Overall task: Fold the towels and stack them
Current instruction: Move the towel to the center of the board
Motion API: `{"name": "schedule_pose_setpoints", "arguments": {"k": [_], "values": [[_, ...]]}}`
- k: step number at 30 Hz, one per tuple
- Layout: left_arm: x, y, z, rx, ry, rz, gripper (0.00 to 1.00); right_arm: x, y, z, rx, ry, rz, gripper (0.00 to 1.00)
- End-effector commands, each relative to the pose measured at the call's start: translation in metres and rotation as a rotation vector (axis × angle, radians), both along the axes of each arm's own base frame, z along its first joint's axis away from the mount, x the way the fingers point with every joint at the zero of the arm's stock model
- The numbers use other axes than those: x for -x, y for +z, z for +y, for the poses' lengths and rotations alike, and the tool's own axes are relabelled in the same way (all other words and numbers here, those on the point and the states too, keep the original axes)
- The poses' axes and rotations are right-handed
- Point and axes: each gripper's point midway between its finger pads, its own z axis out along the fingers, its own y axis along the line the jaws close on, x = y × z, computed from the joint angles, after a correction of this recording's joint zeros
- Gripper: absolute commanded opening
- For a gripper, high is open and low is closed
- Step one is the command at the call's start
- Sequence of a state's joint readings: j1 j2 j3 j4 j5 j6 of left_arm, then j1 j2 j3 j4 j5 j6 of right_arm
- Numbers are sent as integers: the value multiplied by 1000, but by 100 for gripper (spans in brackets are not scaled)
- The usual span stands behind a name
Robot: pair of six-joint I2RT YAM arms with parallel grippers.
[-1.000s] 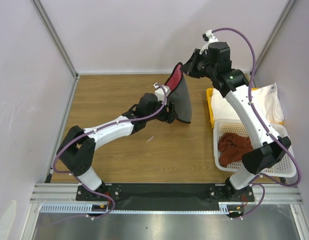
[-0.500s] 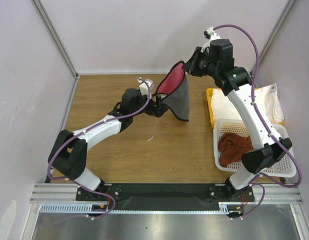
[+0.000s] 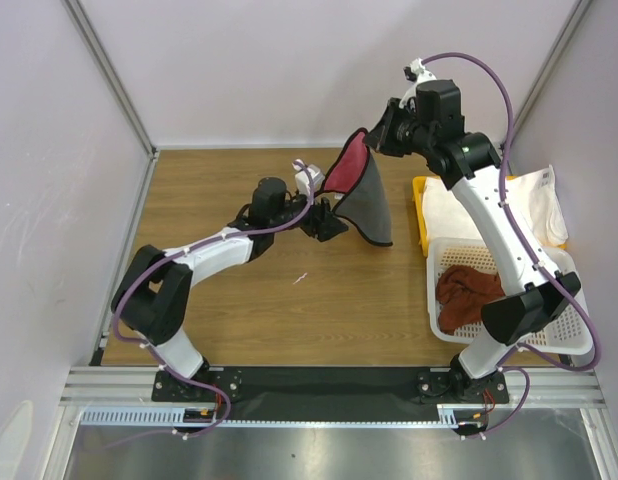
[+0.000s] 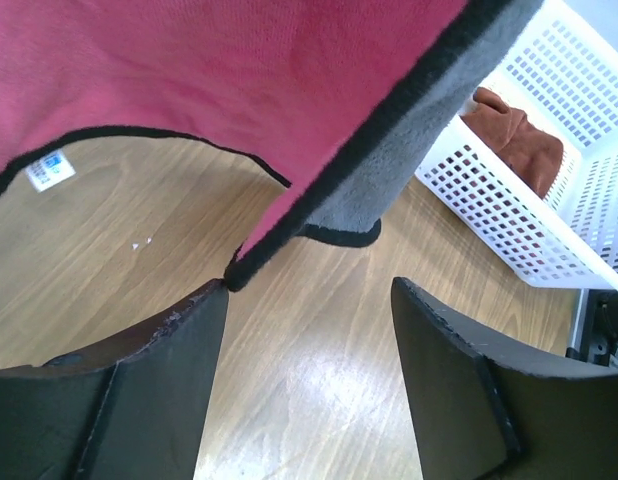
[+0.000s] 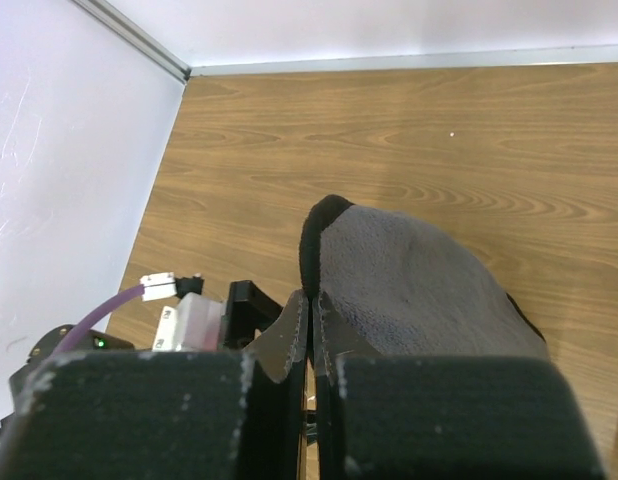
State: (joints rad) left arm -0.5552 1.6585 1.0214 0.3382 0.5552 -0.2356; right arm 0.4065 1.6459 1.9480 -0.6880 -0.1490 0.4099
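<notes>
Pinching the magenta-and-grey, black-edged cloth towel (image 4: 239,80) cleanly means sliding the wide-open left gripper (image 4: 309,290) deep over its hem while the right gripper (image 5: 311,300), clamped on it, holds it taut.

The brown wood-grain table (image 3: 239,300) carries a white perforated plastic basket (image 3: 574,325) at its right side. A yellow plastic tray (image 3: 420,215) sits just behind the basket, and a tiny white scrap (image 3: 301,277) lies near the middle.

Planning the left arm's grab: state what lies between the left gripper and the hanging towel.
Nothing. In the left wrist view the towel hangs with its black-trimmed corner at one fingertip of the open left gripper; only wooden table shows between the fingers.
</notes>
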Motion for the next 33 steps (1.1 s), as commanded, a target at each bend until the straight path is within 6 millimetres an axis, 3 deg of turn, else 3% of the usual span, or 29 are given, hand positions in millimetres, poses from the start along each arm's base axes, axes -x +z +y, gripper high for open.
{"name": "schedule_pose_setpoints", "arguments": {"k": [1,6,14,20,26,27,29,32,33], "values": [[-11,38,-16,68,-59,-138,72,1,19,6,-28,23,-37,0],[-23,45,-19,42,-48,-183,72,0,17,6,-17,26,-26,0],[-36,39,3,-116,36,-237,81,-4,18,3,8,17,-30,0],[-32,38,-8,-89,-32,-250,73,-5,19,7,-7,29,-29,0],[-32,44,-22,-2,-60,-236,50,-5,17,8,-6,32,-23,0],[-35,45,-23,1,-49,-233,39,-6,15,6,2,22,-22,0],[-38,46,-27,4,-44,-224,29,-7,13,1,16,-3,-19,0],[-36,52,-25,15,-14,-177,1,-15,10,-12,44,-90,-18,0],[-32,54,-24,29,-6,-137,0,-19,10,-18,56,-131,-24,0]]}}
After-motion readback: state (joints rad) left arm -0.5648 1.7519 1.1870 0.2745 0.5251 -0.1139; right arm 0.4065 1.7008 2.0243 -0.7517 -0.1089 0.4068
